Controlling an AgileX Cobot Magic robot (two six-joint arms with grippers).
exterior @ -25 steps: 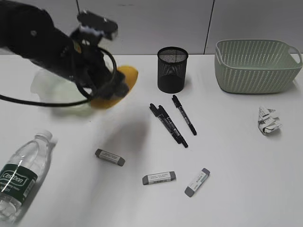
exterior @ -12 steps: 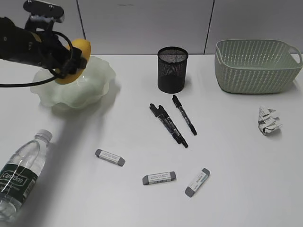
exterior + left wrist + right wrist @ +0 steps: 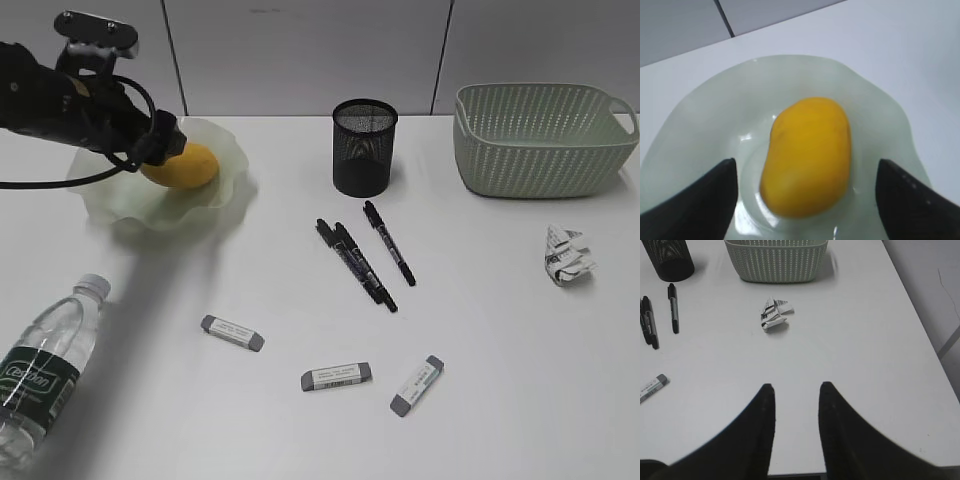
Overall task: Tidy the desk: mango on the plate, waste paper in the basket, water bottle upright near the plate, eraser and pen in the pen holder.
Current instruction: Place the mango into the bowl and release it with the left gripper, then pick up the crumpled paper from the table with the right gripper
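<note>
The yellow-orange mango (image 3: 188, 165) lies in the pale green ruffled plate (image 3: 222, 195) at the back left of the desk (image 3: 500, 340). My left gripper (image 3: 160, 140) hovers just over it, open; in the left wrist view its jaws (image 3: 806, 161) straddle the mango (image 3: 807, 155) without touching it, over the plate (image 3: 880, 110). The water bottle (image 3: 45, 370) lies on its side at the front left. The waste paper (image 3: 568, 256) sits below the basket (image 3: 540, 140). The black pen holder (image 3: 364, 147) stands at the back centre. My right gripper (image 3: 796, 386) is open and empty, out of the exterior view.
Three black pens (image 3: 355, 255) lie in front of the pen holder. Three grey erasers (image 3: 232, 333) (image 3: 336, 376) (image 3: 416, 385) lie near the front. The right wrist view shows the waste paper (image 3: 775, 315), basket (image 3: 776, 260), pens (image 3: 672, 307) and the desk's right edge.
My left gripper carried the mango from in front of the plate up over it, then opened. The mango now rests in the plate. Nothing else moved.
</note>
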